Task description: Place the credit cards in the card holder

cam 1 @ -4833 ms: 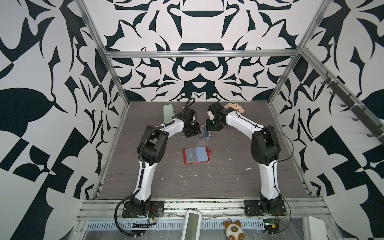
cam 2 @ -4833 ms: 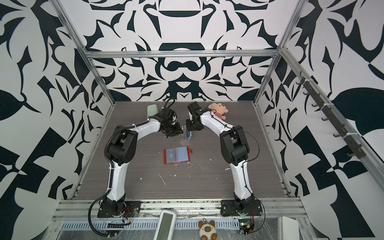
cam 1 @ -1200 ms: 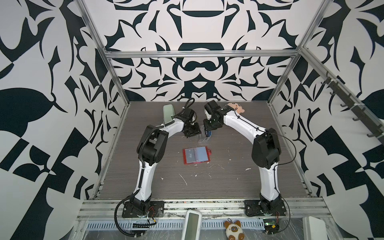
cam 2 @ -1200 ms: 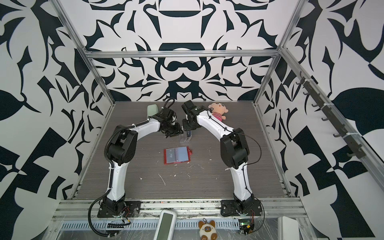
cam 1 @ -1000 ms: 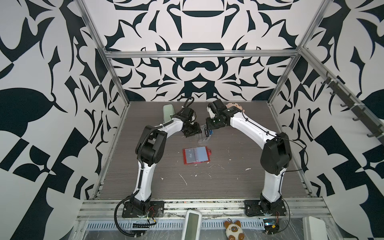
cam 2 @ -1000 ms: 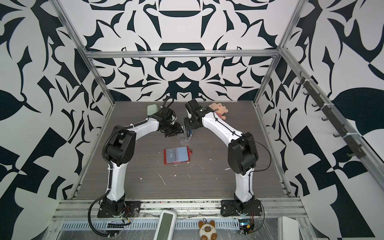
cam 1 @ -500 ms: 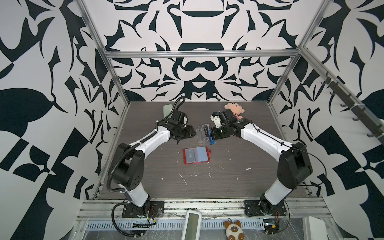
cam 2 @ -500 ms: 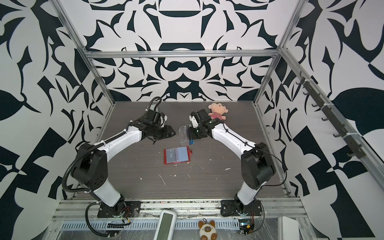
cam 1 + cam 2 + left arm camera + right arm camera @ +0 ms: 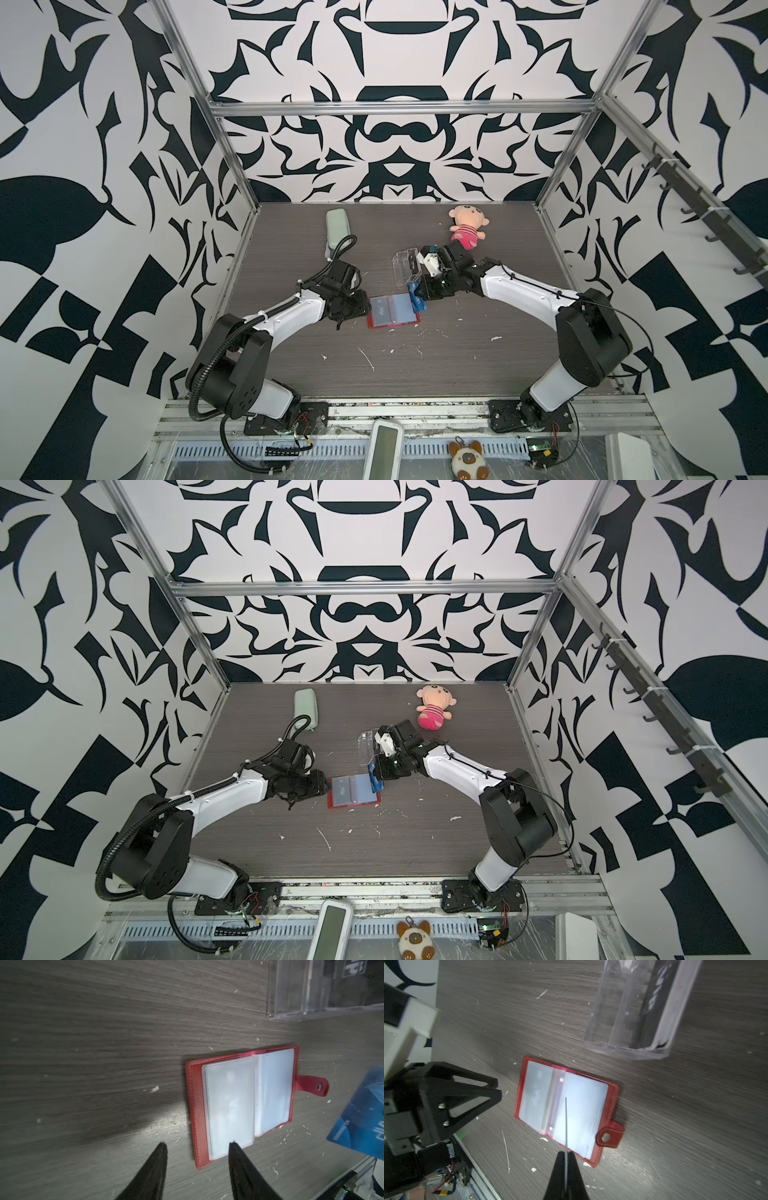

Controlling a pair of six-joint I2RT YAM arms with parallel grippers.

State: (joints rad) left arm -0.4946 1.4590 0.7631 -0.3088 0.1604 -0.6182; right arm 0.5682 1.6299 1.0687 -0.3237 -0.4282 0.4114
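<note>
**Blue card held at the open holder**

The card holder is lying open and flat near the middle of the surface. Its red cover is facing down and its clear pages are facing up. In both top views its snap tab is sticking out from the 3 o'clock side.

The right pincer is reaching in from 3 o'clock. It is closed tight on a blue card, gripping it by one end. The right wrist view is catching the card edge-on, as a thin line over the page nearest the tab. Whether the card is touching that page cannot be told.

The left pincer is sitting at 9 o'clock of the holder, low over the surface. Its jaws are standing about halfway apart and gripping nothing. One fingertip is overlapping the corner of the near page, the other is over bare surface. Contact with the page is unclear.

A clear box is standing just beyond the holder, at about 1 o'clock from it and apart from it. Dark cards are standing on edge inside, against one wall.

A green case is lying far back at 11 o'clock. A pink doll is lying far back at 1 o'clock. Both are well apart from the holder.

White flecks are lying scattered over the surface.
</note>
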